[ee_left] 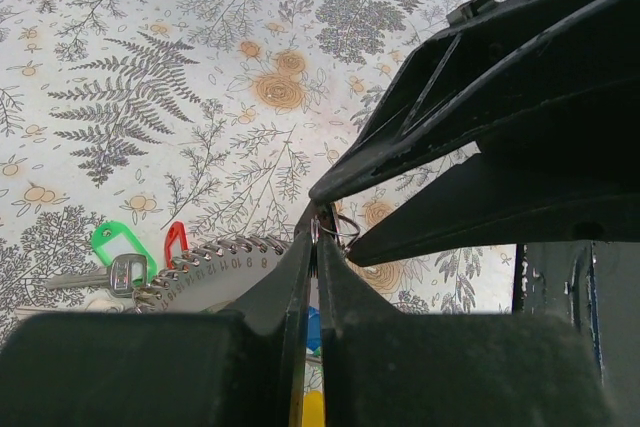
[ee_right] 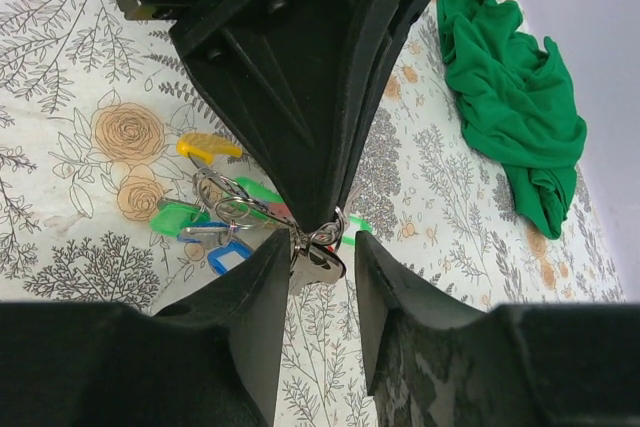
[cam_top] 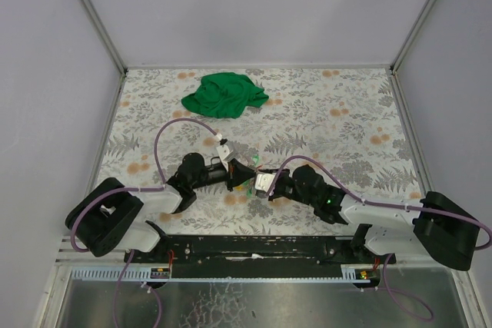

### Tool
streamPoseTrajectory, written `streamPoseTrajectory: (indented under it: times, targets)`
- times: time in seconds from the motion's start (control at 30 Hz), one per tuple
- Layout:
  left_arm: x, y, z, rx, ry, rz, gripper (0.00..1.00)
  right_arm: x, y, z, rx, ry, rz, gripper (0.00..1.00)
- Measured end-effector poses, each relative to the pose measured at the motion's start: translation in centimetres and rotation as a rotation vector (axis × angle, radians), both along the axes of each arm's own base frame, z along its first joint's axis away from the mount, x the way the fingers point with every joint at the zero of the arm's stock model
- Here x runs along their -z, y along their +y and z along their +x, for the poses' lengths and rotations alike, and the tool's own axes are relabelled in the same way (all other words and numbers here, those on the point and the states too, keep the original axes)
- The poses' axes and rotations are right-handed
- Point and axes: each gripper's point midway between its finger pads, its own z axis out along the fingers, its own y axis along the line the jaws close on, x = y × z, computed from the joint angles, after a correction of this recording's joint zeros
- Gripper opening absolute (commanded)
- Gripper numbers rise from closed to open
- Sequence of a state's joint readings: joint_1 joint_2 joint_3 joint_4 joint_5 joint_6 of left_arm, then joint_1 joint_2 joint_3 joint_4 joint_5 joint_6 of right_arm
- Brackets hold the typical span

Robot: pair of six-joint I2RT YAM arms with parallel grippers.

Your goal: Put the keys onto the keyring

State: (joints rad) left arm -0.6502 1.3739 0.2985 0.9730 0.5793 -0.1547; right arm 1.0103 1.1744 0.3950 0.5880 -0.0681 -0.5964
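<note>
Left of centre on the fern-and-flower printed worktop (cam_top: 338,124): left hand (ee_left: 316,229) fully closed, its tips pinching the thin grey wire keyring (ee_left: 343,230). Small keys with plastic heads hang from the keyring above the print: green key (ee_left: 120,247) and red key (ee_left: 175,240) side by side; the right wrist view adds yellow key (ee_right: 205,147) and blue key (ee_right: 228,259). Right hand (ee_right: 322,247) meets the left tip to tip, fingers parted, holding nothing. A small silvery metal piece at the ring sits in the gap; contact cannot be told. Crumpled green cloth (ee_right: 515,97) lies well apart, toward the back.
</note>
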Motion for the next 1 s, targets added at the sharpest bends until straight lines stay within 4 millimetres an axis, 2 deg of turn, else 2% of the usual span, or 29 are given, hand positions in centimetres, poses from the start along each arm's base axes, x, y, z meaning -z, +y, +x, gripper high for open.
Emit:
streamPoseTrajectory:
  times: [0.37, 0.53, 0.67, 1.0]
  targets:
    - [0.52, 0.03, -0.03, -0.002, -0.012, 0.027, 0.00, 0.69, -0.47, 0.35, 0.031, 0.009, -0.025, 0.13]
    - [0.73, -0.03, -0.17, 0.001, -0.018, 0.043, 0.00, 0.92, -0.68, 0.34, 0.038, 0.016, -0.037, 0.08]
    - [0.53, -0.01, -0.03, -0.004, -0.029, 0.042, 0.00, 0.79, -0.65, 0.54, 0.048, 0.014, -0.042, 0.00]
    - [0.24, 0.59, 0.67, -0.122, 0.047, -0.025, 0.00, 0.87, -0.22, 0.33, 0.025, 0.031, -0.058, 0.00]
